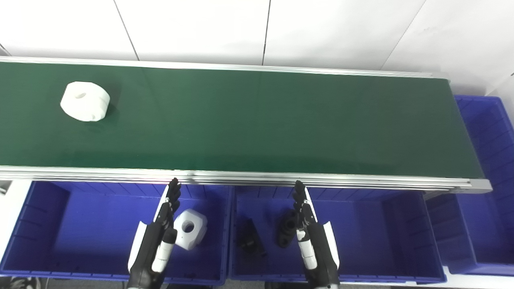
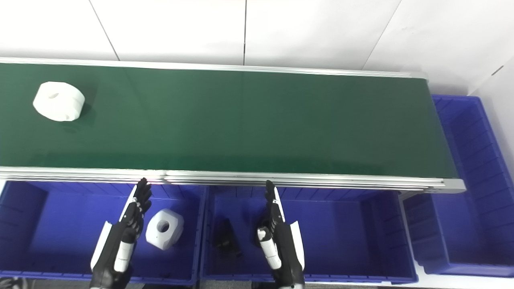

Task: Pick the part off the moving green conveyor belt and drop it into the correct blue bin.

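1. White part [image 1: 85,100] sits on the green conveyor belt [image 1: 257,120], far up and left of the left hand [image 1: 158,241], nothing touching it.
2. Left hand's fingers [image 1: 173,192] straight and spread, holding nothing; right hand [image 1: 311,241] likewise empty over the middle blue bin [image 1: 401,224].
3. One white piece [image 1: 189,228] already lies in the left blue bin [image 1: 60,224], just right of the left fingers; dark pieces [image 1: 251,237] just left of the right hand.
4. Left to do, I'd judge: the pick and the drop.

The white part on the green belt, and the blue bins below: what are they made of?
The white part looks like matte plastic, perhaps printed or moulded: evenly white, no shine, a hole in its top. The blue bins look like moulded plastic: uniform colour, ribbed walls, slight sheen. Neither is certain from looks alone.
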Controlling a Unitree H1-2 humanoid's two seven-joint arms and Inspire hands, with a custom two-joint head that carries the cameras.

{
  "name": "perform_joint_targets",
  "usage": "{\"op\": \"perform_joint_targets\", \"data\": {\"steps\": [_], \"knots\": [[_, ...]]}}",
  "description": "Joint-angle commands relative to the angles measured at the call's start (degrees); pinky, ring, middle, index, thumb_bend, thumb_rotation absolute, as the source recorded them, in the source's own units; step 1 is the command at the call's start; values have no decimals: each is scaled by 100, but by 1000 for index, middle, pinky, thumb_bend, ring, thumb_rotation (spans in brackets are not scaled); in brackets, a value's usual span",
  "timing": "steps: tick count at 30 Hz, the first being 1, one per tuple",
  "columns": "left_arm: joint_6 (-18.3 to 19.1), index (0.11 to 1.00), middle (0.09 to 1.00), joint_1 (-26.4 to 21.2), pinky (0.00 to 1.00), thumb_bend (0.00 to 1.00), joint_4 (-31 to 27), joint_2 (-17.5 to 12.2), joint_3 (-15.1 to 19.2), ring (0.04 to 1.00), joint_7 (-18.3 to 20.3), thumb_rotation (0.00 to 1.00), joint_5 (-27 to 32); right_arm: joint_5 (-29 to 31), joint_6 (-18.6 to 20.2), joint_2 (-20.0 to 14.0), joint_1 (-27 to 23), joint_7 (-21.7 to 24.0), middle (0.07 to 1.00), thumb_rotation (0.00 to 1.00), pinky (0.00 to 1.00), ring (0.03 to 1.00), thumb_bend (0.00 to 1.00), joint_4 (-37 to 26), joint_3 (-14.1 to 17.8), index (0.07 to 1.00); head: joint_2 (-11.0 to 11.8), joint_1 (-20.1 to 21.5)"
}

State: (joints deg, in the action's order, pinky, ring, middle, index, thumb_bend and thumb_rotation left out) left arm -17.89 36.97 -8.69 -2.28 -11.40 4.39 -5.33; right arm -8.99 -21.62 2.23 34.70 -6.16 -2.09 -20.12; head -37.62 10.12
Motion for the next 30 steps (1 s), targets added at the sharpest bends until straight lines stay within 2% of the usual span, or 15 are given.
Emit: {"op": "perform_joint_targets", "data": {"steps": [1, 2, 3, 5, 6, 10, 13, 16, 24, 30], "knots": [[-248, 1000, 1000, 2, 1000, 863, -37, 67, -50, 1000, -71, 1000, -85, 22, -187, 155, 7, 59, 1000, 1000, 1000, 1000, 804, -7, -67, 1000, 105, -128], [-230, 1000, 1000, -1, 1000, 891, -27, 81, -56, 1000, -77, 1000, -109, 12, -193, 149, 1, 59, 1000, 1000, 1000, 1000, 807, 15, -50, 1000, 105, -128], [-198, 1000, 1000, -5, 1000, 917, -9, 111, -61, 998, -101, 1000, -173, 13, -256, 138, -20, 55, 1000, 1000, 1000, 1000, 793, 80, -25, 1000, 246, -235], [-205, 1000, 1000, -25, 1000, 932, 61, 155, -67, 995, -140, 1000, -265, 18, -365, 130, -59, 44, 1000, 1000, 1000, 1000, 783, 200, 21, 1000, 320, -277], [-232, 1000, 1000, -46, 1000, 941, 120, 177, -74, 993, -162, 1000, -304, 17, -413, 123, -90, 37, 1000, 1000, 1000, 1000, 780, 280, 49, 1000, 444, -348], [-367, 1000, 1000, -126, 1000, 942, 331, 244, -86, 971, -266, 1000, -463, 90, -498, 83, -181, 67, 1000, 1000, 1000, 1000, 774, 480, 112, 1000, 596, -472], [-436, 1000, 1000, -164, 1000, 856, 438, 269, -115, 955, -350, 1000, -667, 193, -514, 40, -241, 105, 1000, 1000, 1000, 1000, 762, 574, 143, 1000, 695, -568], [-663, 1000, 1000, -240, 1000, 767, 651, 302, -166, 951, -409, 1000, -718, 358, -525, -31, -295, 194, 1000, 1000, 1000, 1000, 764, 674, 180, 1000, 871, -760], [-820, 1000, 1000, -357, 999, 664, 914, 390, -280, 965, -557, 1000, -870, 672, -531, -182, -415, 353, 1000, 1000, 1000, 1000, 788, 832, 275, 1000, 966, -1129], [-810, 1000, 1000, -361, 1000, 729, 948, 487, -371, 971, -636, 1000, -981, 845, -531, -234, -399, 481, 1000, 1000, 1000, 1000, 772, 796, 395, 1000, 910, -1560]]}}
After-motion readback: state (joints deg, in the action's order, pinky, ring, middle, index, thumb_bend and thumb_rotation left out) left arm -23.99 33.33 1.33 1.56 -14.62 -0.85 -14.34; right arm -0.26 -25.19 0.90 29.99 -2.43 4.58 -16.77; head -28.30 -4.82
